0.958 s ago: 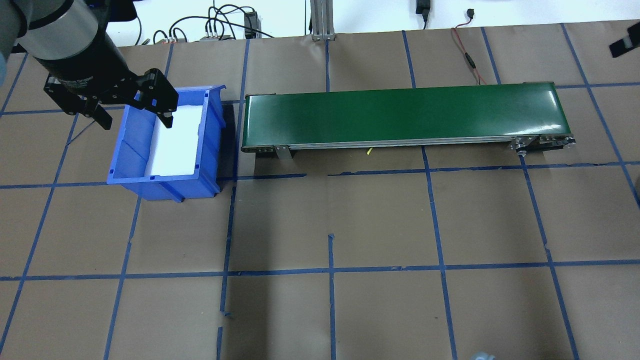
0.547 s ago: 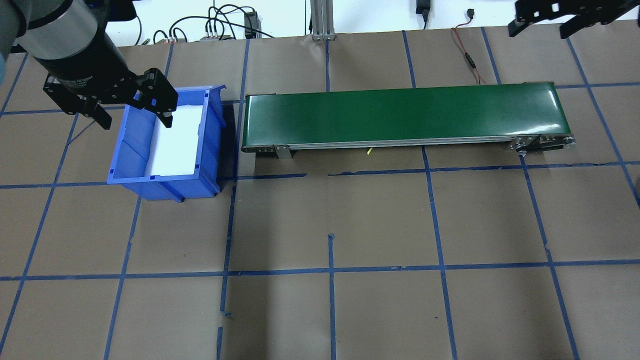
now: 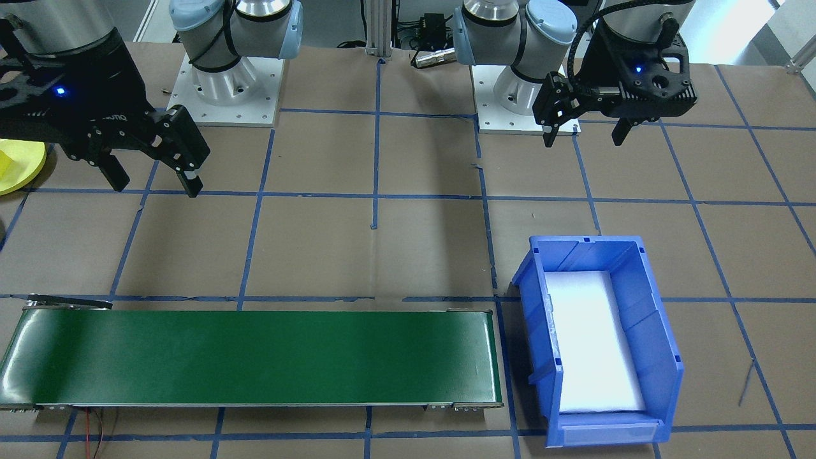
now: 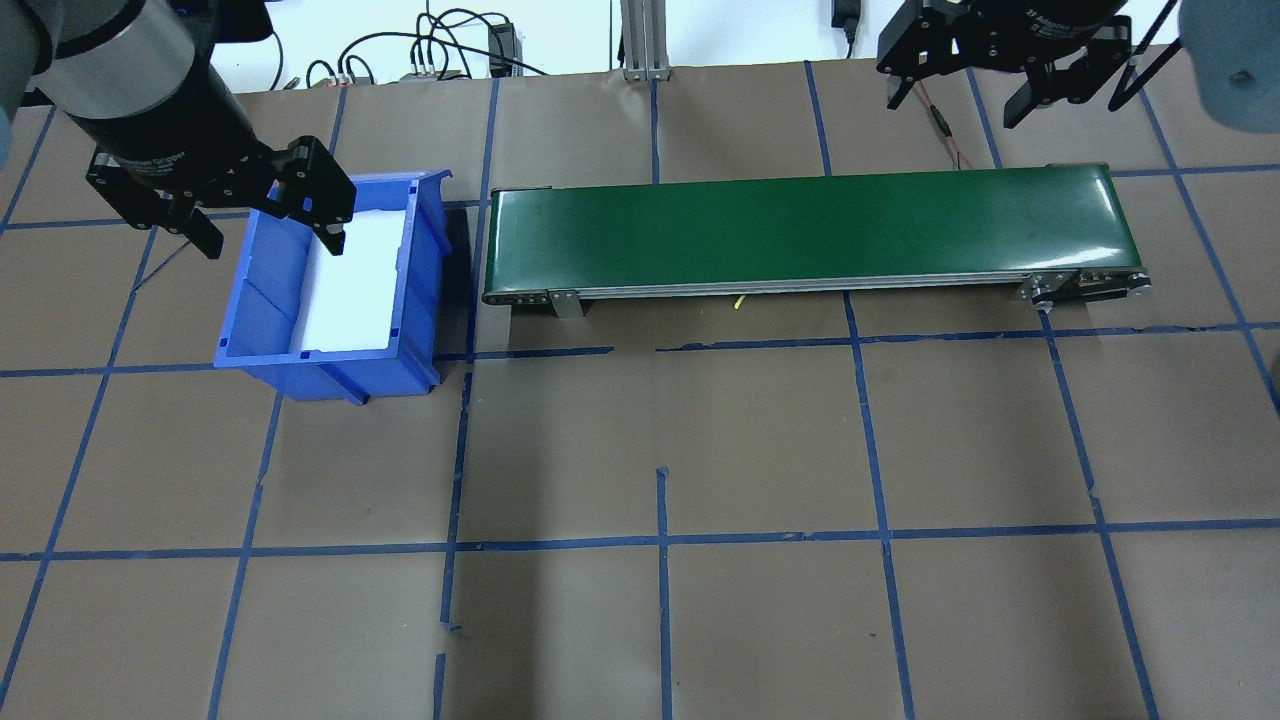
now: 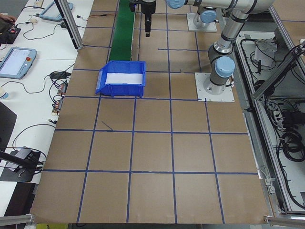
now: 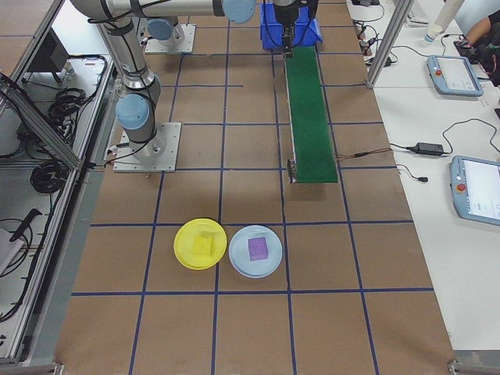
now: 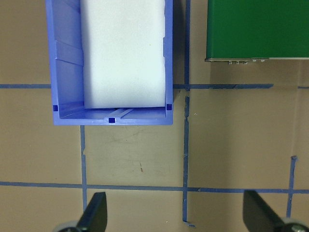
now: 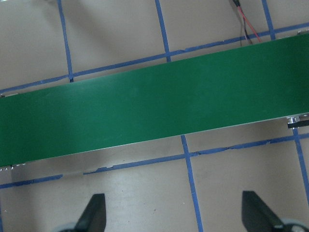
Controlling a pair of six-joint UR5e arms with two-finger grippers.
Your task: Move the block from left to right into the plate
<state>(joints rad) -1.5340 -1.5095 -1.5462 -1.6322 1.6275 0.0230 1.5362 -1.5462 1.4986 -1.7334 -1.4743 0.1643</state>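
The lime-yellow plate (image 6: 190,254) lies on the table past the belt's end, with a yellow block (image 6: 203,244) resting in it. Only the plate's edge (image 3: 19,172) shows in the front-facing view. My left gripper (image 4: 270,240) hangs open and empty on the near side of the blue bin (image 4: 270,290); its wrist view shows both fingers (image 7: 94,215) spread wide above bare table. My right gripper (image 4: 955,108) is open and empty, high above the table just on the near side of the right part of the green conveyor belt (image 4: 800,230).
The bin holds only a white foam liner (image 4: 355,285). Nothing lies on the belt (image 8: 154,111). A pale blue plate (image 6: 242,262) with a purple block (image 6: 258,248) sits beside the yellow plate. Cables (image 4: 430,50) run along the far edge.
My right gripper has come in from the upper right corner and moved left, to a spot on the near side of the belt's right part. The left arm has not moved.
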